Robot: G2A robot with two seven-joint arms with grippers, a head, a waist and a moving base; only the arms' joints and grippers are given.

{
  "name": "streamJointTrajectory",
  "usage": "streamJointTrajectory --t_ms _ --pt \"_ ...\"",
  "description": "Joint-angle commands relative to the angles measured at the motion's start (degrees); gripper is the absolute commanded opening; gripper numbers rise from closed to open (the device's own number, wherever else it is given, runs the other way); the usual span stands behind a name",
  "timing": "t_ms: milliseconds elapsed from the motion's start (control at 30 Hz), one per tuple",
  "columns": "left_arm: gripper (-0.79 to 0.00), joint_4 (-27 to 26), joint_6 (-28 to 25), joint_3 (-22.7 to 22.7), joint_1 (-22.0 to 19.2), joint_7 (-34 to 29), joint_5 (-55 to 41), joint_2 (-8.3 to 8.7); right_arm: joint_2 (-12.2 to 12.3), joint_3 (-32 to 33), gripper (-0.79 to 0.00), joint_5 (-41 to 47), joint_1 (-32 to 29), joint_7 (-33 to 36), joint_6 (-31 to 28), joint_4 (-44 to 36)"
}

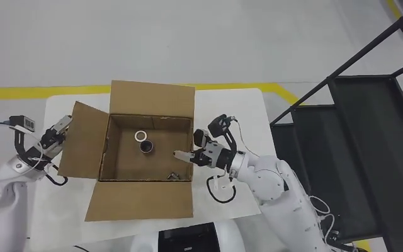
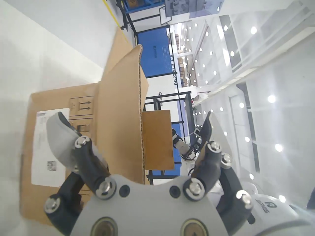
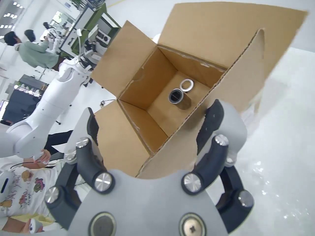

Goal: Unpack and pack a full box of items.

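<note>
Box [image 1: 153, 99]: corrugated cardboard, flaps open, set on table [image 1: 233, 107].
Contents: dark cylinder [image 1: 147, 147] upright, flat white ring [image 1: 141, 135] beside.
Right gripper [image 3: 152, 114]: held open at right wall.
Left gripper [image 2: 133, 121]: held open by left flap.

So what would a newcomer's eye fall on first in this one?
An open cardboard box sits at the table's middle, flaps spread. On its floor stands a dark cylinder with a white ring beside it. The open right gripper and open left gripper flank the box's sides.
</note>
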Motion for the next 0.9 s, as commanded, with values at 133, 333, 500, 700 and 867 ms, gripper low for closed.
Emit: streamJointTrajectory --t_ms 133,333,500,700,867 --pt "0.000 -3.49 0.62 3.73 -1.33 -3.62 -1.93 -0.10 -0.87 -7.57 0.000 0.60 5.24 -3.38 0.07 7.40" --pt "0.000 -3.08 1.79 8.30 -3.47 -8.52 0.25 0.01 -1.74 -13.42 0.000 -0.98 9.73 -4.84 1.81 13.74" --pt "0.000 -0.22 2.49 11.60 -5.62 -11.71 3.41 0.17 -1.98 -16.14 0.000 -2.94 11.59 -3.69 3.16 16.27" --pt "0.000 2.43 2.77 14.77 -7.59 -13.07 8.02 0.33 -1.90 -17.12 0.000 -4.60 12.08 -3.15 4.93 16.98" --pt "0.000 1.98 2.03 14.70 -7.87 -12.50 8.05 0.52 -1.52 -16.12 0.000 -3.27 11.49 -3.62 3.31 15.00"
